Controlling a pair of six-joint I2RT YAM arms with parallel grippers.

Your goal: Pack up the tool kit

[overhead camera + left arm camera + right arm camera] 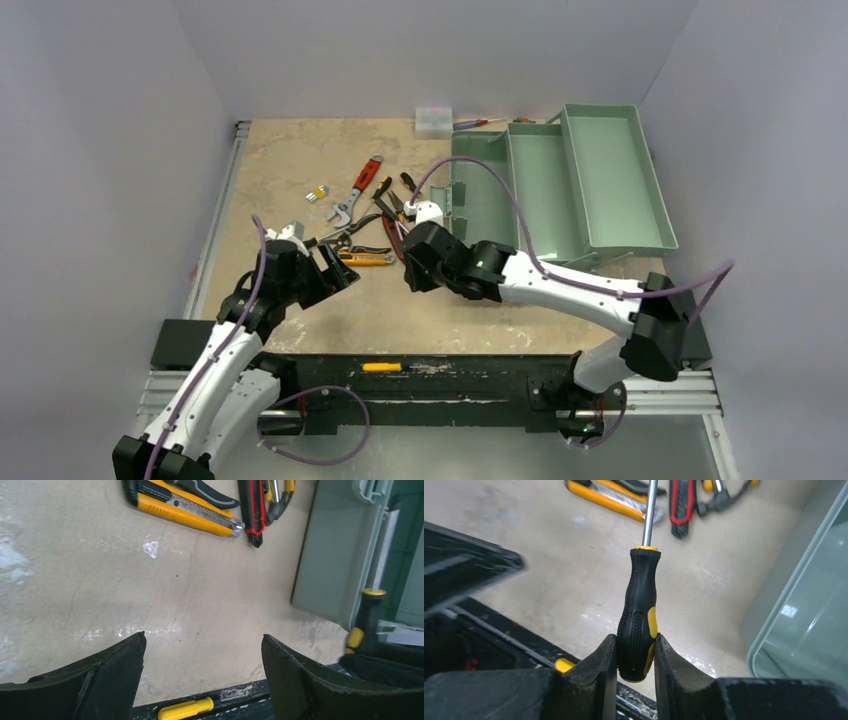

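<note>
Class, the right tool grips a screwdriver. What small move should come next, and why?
Probably carry it right, toward the open toolbox: the right tool is shut on the screwdriver by its handle, and the toolbox lies just to its right.

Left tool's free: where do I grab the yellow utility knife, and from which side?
Grip the yellow utility knife across its body near the butt end, left tool coming straight down. It lies flat, long and narrow; a black handle crowds the blade end, the butt looks freer.
</note>
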